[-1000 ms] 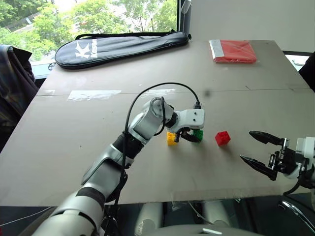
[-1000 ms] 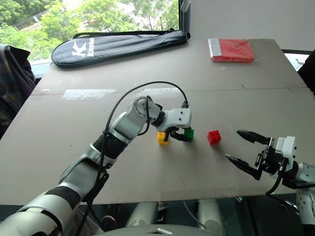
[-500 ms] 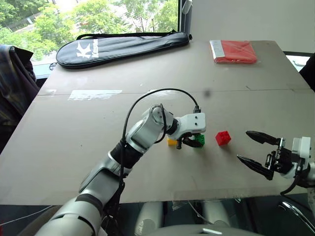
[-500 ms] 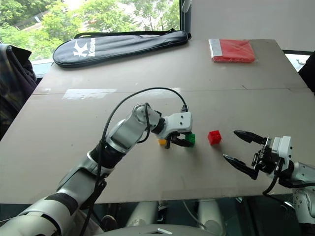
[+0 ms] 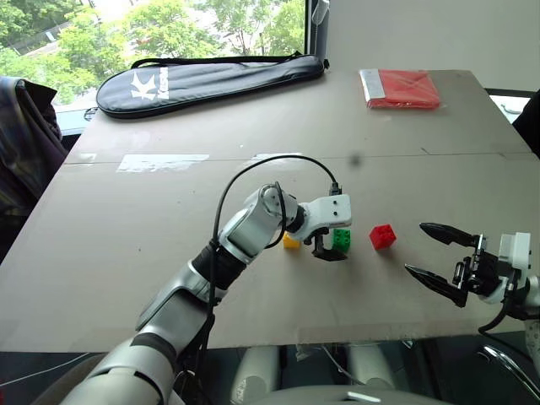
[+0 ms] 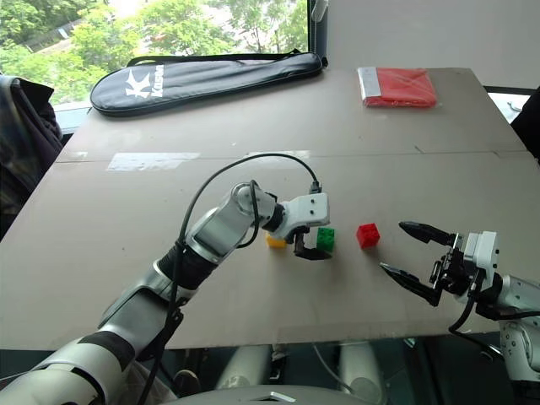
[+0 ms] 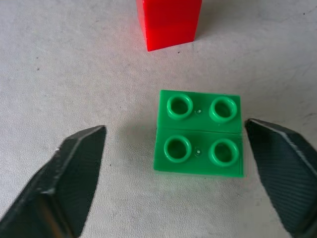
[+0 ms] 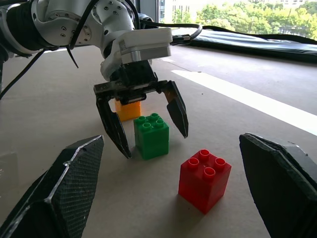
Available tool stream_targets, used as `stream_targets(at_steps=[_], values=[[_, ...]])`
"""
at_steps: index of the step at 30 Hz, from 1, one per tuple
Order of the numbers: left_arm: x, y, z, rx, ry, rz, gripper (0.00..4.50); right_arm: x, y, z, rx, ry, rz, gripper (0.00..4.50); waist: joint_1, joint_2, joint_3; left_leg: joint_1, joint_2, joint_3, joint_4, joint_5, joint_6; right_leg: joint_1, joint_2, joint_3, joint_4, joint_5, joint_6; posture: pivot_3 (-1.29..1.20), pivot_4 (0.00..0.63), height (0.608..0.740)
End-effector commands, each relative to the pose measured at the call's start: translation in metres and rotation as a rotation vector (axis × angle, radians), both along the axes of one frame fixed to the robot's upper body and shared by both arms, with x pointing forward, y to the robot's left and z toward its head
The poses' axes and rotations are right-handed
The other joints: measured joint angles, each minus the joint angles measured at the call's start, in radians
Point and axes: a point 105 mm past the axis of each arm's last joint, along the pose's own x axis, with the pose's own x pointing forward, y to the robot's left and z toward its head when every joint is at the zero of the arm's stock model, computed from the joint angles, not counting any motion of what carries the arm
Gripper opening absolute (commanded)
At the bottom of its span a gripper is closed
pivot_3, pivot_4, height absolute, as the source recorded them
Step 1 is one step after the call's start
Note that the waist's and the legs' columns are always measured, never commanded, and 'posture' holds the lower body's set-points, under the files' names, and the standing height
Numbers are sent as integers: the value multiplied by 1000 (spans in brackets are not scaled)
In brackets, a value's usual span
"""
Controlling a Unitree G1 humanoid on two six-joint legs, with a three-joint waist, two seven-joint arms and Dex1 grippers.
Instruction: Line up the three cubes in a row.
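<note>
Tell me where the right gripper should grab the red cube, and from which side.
Pinch the red cube across two flat opposite side walls, coming down from above. It stands upright, studs up, apart from the green cube, so the open right gripper probably fits around it.

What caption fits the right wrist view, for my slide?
Left gripper, open, straddles the green cube; yellow behind, red in front.

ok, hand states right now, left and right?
Left hand: open, fingers either side of the green brick, not gripping it.
Right hand: open, holding nothing, off to the side of the red brick.
</note>
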Motion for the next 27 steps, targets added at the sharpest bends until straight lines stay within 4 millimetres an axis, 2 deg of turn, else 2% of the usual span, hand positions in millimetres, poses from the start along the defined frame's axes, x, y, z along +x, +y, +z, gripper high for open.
stream_targets(at_steps=[1,6,11,13,18,22,25,27], values=[[-2,-5,6,-21,-27,-26,4469,-2,1,9,-15,-37,9,4500,0,0,0,0,0,0,0,0,0,0,0,0,0,0,0,0,150,694],[2,-9,15,-61,-35,-5,4469,-1,0,8,-16,-35,10,4500,0,0,0,0,0,0,0,0,0,0,0,0,0,0,0,0,150,694],[1,-11,54,-197,-42,-11,4469,0,-3,6,-16,-37,12,4500,0,0,0,0,0,0,0,0,0,0,0,0,0,0,0,0,150,694],[-2,-5,68,-243,-42,-26,4469,1,-3,5,-15,-40,15,4500,-1,0,0,0,0,0,0,0,0,0,0,0,0,0,0,0,150,694],[-5,31,96,-340,-38,-6,4469,2,-5,2,-17,-38,25,4500,-5,0,0,0,1,0,0,0,0,0,0,0,1,1,-1,0,150,694],[-7,67,119,-469,-62,74,4469,4,-5,0,-17,-35,36,4500,-4,0,0,1,1,0,1,0,0,-1,0,0,2,1,-1,0,150,694],[-13,95,115,-497,-44,158,4469,6,-3,-2,-15,-31,44,4500,-7,1,0,1,1,0,1,0,0,-1,0,1,2,1,-1,0,150,694],[-20,117,100,-468,-17,242,4469,6,-3,-3,-13,-29,47,4500,-9,1,0,0,2,0,1,0,0,-1,0,0,2,1,-2,0,150,694]])
